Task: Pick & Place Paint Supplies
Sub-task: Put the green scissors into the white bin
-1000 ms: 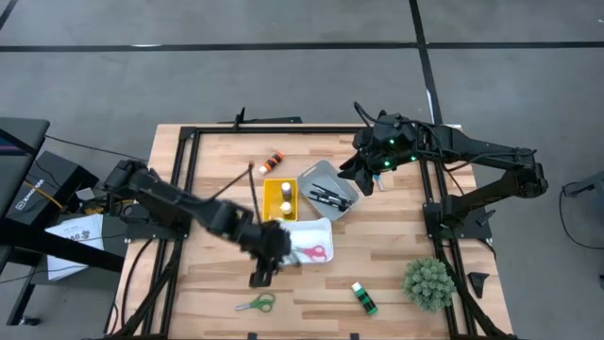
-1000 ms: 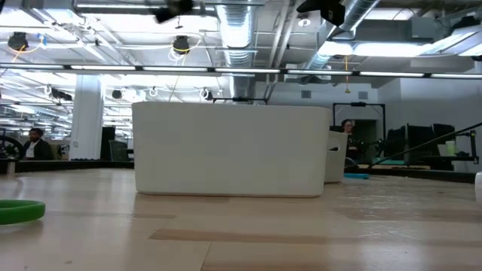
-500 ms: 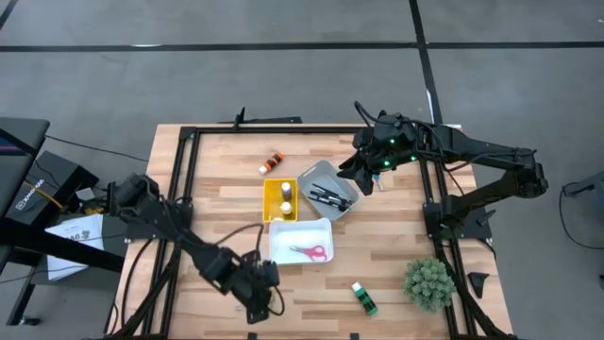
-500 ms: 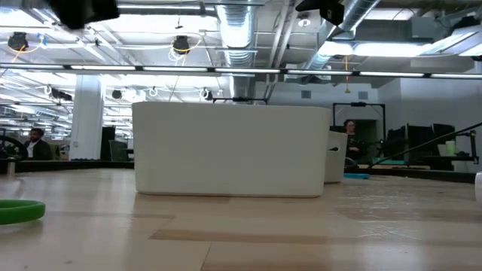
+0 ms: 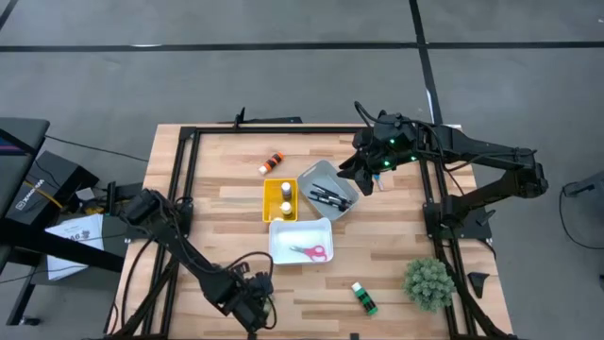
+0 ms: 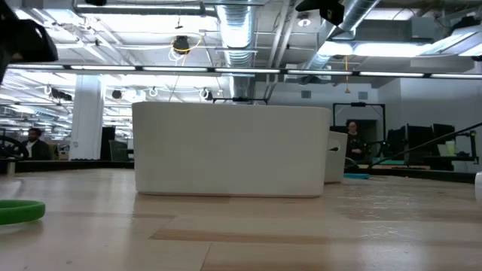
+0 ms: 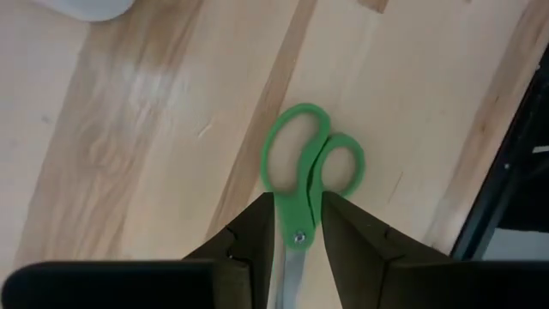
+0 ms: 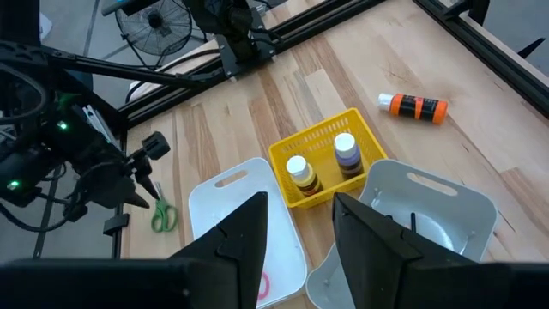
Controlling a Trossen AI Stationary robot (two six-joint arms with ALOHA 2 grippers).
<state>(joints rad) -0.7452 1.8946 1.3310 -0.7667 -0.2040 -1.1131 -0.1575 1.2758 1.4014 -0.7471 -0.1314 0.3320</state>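
The green-handled scissors lie flat near the table's near edge; a handle loop shows in the low view. My left gripper is over them and part open, hiding them in the high view. My right gripper hangs open above the grey bin, which holds dark pens. Two bottles stand in the yellow basket. Pink scissors lie in the white bin. An orange bottle and a green bottle lie on the table. My left gripper hovers over the green scissors, its two fingers lined up with the shanks, just below the handle loops and beside the pivot. The fingers come from above, pointing down, one on each side of the scissors. The scissors lie flat on the table.
A fuzzy green ball plant sits at the near right corner. Black frame rails run along the table's left, right and far sides. In the low view the white bin blocks the middle; people show far off in the room behind.
My left gripper has swung from the white bin's near left corner toward the table's near edge and come down over the green scissors. The scissors have stayed where they were.
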